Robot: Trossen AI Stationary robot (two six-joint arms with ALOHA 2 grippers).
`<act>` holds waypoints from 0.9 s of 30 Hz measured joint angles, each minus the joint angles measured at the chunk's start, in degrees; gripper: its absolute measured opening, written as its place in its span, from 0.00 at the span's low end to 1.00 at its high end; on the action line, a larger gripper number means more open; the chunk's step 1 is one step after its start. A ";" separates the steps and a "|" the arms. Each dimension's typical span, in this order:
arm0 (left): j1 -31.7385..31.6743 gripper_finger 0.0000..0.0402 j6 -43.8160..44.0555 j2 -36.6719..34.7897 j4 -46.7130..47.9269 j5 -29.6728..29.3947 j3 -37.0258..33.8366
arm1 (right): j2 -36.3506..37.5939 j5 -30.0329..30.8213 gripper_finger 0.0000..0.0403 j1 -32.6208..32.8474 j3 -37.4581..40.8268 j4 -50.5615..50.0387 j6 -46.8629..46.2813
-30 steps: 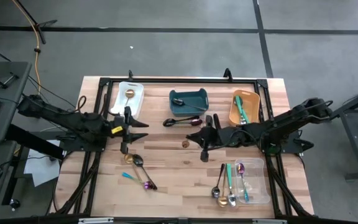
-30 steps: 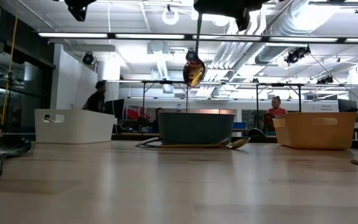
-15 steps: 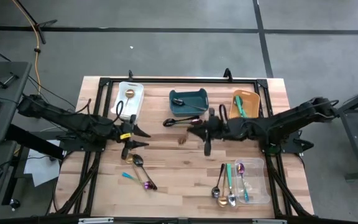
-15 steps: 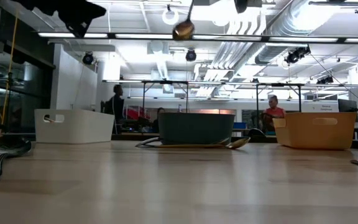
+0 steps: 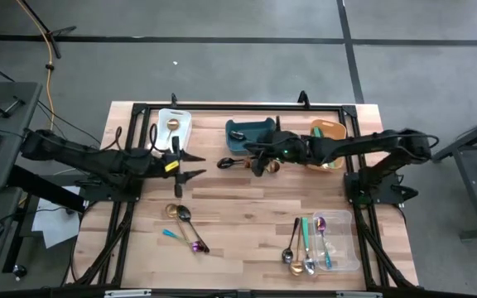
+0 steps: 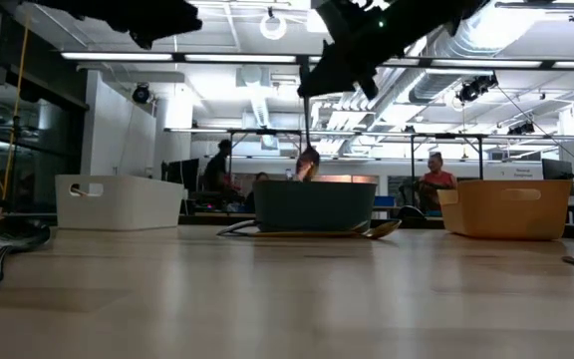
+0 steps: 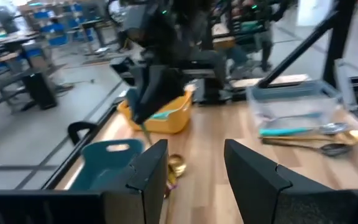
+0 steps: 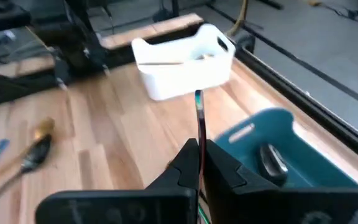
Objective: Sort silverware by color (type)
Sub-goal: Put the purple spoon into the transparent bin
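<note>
My right gripper (image 5: 253, 157) is shut on a spoon with a thin dark handle and a coppery bowl (image 6: 308, 165). The spoon hangs just in front of the teal bin (image 5: 251, 132), which has a black spoon inside. My left gripper (image 5: 195, 164) is open and empty, and hovers to the right of the white bin (image 5: 172, 126), where a gold spoon lies. More silverware lies loose on the table: a small cluster (image 5: 182, 225) near the front left and black spoons (image 5: 232, 162) beside the teal bin. My right gripper pinches the spoon's thin handle (image 8: 199, 140) between its two fingertips. The fingers come from the table's right, slanting a little downward, and lie across the handle. The handle's free end (image 8: 197, 94) sticks out past them. The bowl hangs below, clear of the table.
An orange bin (image 5: 325, 142) with a teal-handled utensil stands at the far right. A clear bin (image 5: 334, 240) at the near right holds one utensil, with several others just left of it. Bare wood lies between the two arms at the table's middle. People show in the room beyond.
My right gripper has swung toward the table's far edge and a little left, from the table's middle to the teal bin. It has carried the hanging spoon with it and stayed shut. My left gripper has shifted slightly toward the far edge and rolled.
</note>
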State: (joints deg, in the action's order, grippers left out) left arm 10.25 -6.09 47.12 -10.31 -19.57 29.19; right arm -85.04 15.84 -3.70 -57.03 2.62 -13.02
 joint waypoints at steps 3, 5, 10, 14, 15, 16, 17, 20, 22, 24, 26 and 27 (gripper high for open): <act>-1.55 0.38 1.06 -1.21 4.44 1.88 0.00 | 1.64 -1.24 0.00 0.76 -0.53 0.32 0.48; -2.13 0.38 2.85 -2.54 8.05 4.28 0.10 | 4.61 -2.70 0.00 2.60 -1.54 -1.03 1.67; -1.71 0.38 10.73 -5.91 20.04 9.60 -0.02 | 12.43 -2.16 0.00 10.75 -2.70 -10.99 2.08; 0.18 0.38 15.69 -6.91 18.03 13.33 -2.31 | 14.78 2.29 0.00 19.34 -2.70 -20.00 -2.91; 0.81 0.38 15.91 -6.94 16.37 13.31 -3.24 | 14.64 4.15 0.00 21.37 -2.68 -21.73 -4.19; 1.35 0.38 15.93 -6.97 14.68 13.07 -4.10 | 14.53 5.98 0.00 23.25 -2.56 -23.13 -5.48; 1.81 0.38 15.80 -6.85 12.11 12.72 -4.97 | 14.45 7.05 0.00 24.70 -2.54 -23.51 -6.83; 2.29 0.38 15.03 -6.84 6.99 10.74 -6.86 | 15.31 6.23 0.00 26.83 -2.56 -23.77 -12.32; 2.25 0.38 16.10 -6.87 6.44 9.23 -6.77 | 16.29 3.30 0.00 27.52 -3.63 -28.02 -18.59; 2.15 0.38 17.32 -6.89 6.05 7.74 -6.73 | 16.52 0.54 0.00 28.82 -5.97 -36.25 -26.04; 2.15 0.38 17.45 -6.84 6.10 6.30 -6.73 | 16.51 -2.08 0.00 30.26 -8.08 -45.42 -32.75; 2.15 0.38 17.46 -6.74 6.06 5.47 -6.73 | 16.51 -3.37 0.00 31.05 -8.98 -49.23 -36.21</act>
State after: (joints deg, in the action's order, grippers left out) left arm 12.40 11.36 40.38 -4.24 -14.10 22.46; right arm -68.53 12.47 27.35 -66.01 -46.61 -49.23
